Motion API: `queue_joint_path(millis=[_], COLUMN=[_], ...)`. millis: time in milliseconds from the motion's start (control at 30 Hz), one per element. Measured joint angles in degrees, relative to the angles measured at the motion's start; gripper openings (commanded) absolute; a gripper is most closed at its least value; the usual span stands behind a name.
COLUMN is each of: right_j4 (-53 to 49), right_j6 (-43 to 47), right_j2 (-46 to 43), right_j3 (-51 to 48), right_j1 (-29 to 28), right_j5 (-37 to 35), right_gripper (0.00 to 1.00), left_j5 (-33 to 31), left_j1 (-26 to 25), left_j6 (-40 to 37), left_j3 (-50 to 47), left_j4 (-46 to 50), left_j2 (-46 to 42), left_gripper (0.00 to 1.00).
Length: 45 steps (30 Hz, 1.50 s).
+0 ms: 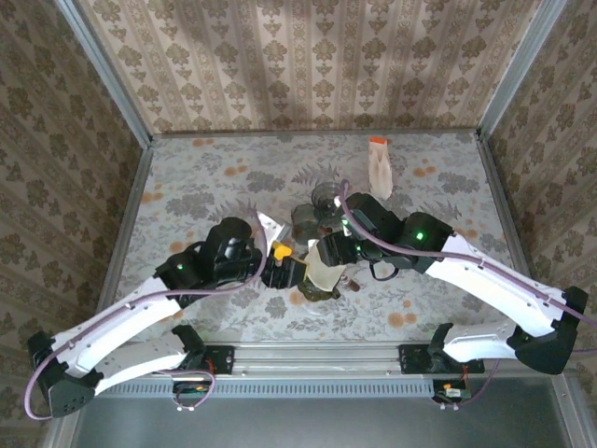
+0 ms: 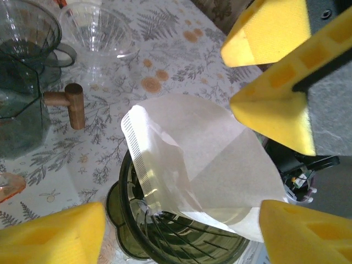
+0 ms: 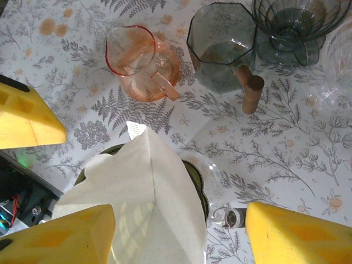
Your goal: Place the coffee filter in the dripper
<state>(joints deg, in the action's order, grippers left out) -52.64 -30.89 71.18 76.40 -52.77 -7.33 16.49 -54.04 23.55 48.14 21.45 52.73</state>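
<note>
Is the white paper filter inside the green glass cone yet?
Partly in: the white paper filter sits with its lower end inside the dark green ribbed glass dripper, the rest above its rim.

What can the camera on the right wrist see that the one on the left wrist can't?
Right wrist: the whole pink jug, spout and handle. Left wrist: the ribs inside the green dripper and the whole clear glass funnel. Both: the white paper filter resting in that dripper, the grey cup with the wooden handle, and yellow fingers.
</note>
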Motion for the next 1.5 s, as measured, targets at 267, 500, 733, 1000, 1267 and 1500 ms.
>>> queue_joint_path(millis=[267, 500, 733, 1000, 1267, 1500], right_j4=[-0.2, 0.1, 0.4, 1.5, 1.5, 1.5], right_j6=[-0.8, -1.2, -2.3, -2.4, -2.4, -2.4], right_j2=[-1.5, -1.9, -1.9, -1.9, -1.8, -1.8], right_j3=[-3.6, -6.3, -8.8, -9.3, -9.3, -9.3], right_j1=[0.0, 0.0, 0.0, -0.1, -0.7, -0.8], right_j5=[0.0, 0.1, 0.3, 0.4, 0.4, 0.4], right_gripper=[0.57, 0.41, 0.38, 0.39, 0.39, 0.40], left_j5=[0.0, 0.1, 0.2, 0.9, 3.4, 4.7], left_j1=[0.5, 1.0, 1.3, 2.4, 3.9, 4.2], left_j6=[0.9, 1.4, 2.4, 3.9, 5.5, 6.5], left_j3=[0.0, -1.0, -3.0, -4.3, -4.4, -4.5], left_j4=[-0.2, -0.1, -0.2, -0.9, -2.6, -3.1], left_j2=[2.5, 2.1, 1.7, 1.5, 0.3, -0.1], left_gripper=[0.55, 0.53, 0.52, 0.60, 0.63, 0.48])
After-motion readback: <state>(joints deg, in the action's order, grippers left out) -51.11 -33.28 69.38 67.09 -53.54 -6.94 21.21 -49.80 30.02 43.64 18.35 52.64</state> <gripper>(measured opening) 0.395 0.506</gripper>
